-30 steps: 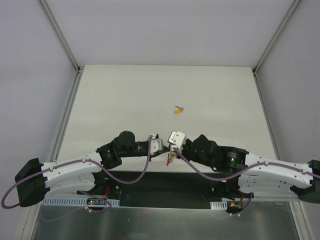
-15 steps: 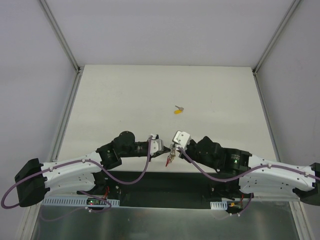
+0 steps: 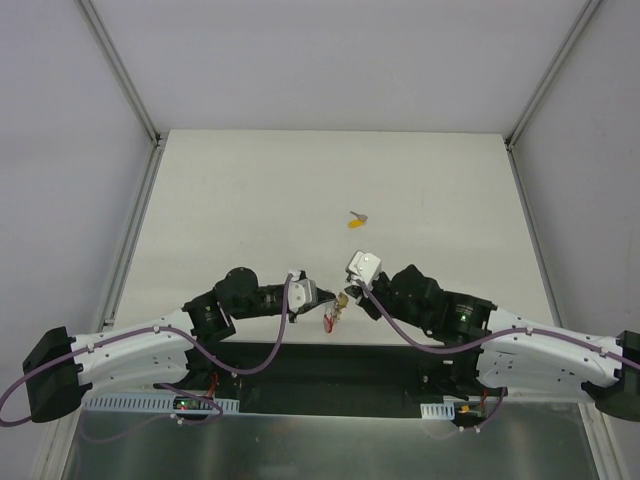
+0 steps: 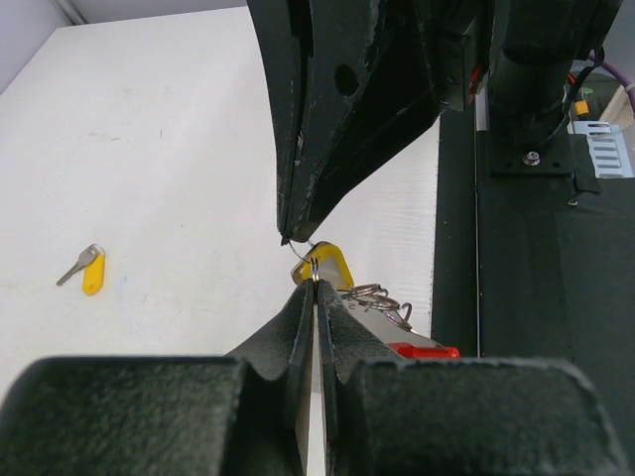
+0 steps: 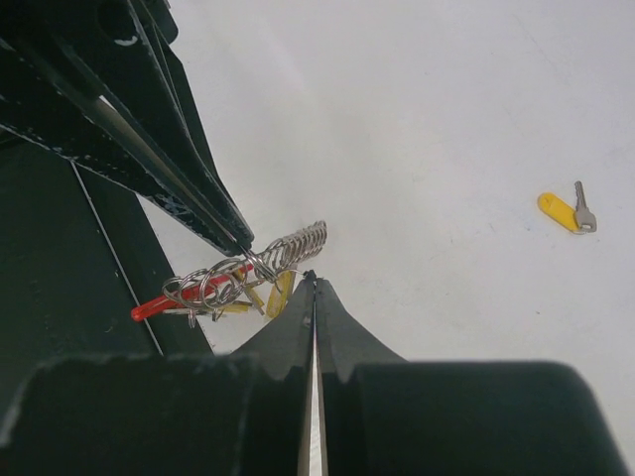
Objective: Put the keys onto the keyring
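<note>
Top external: vs. a sec ago, both arms have drawn slightly apart. The left gripper slid a bit left and nearer. The keyring came with it, and the right gripper moved slightly away. The loose key did not move. For me this means the threading goes on w/ the bunch in the air. That key is not yet fetched, so the task is far from done.

Left wrist: the left gripper is pinched tight on the thin metal ring of the bunch. One yellow key head sits just above its tips, and the red loop hangs to the right.

Right wrist: the right gripper is also fully closed, its tip just beside the ring. Whether it really nips the wire, I cannot tell.

Room: the left wall is well apart. The bunch hangs right at the near edge of the table, w/ the black base plate just below, so I judge a drop may land off the white top. Beyond the grippers the top is open up to the loose key. The right wall is well apart too.
</note>
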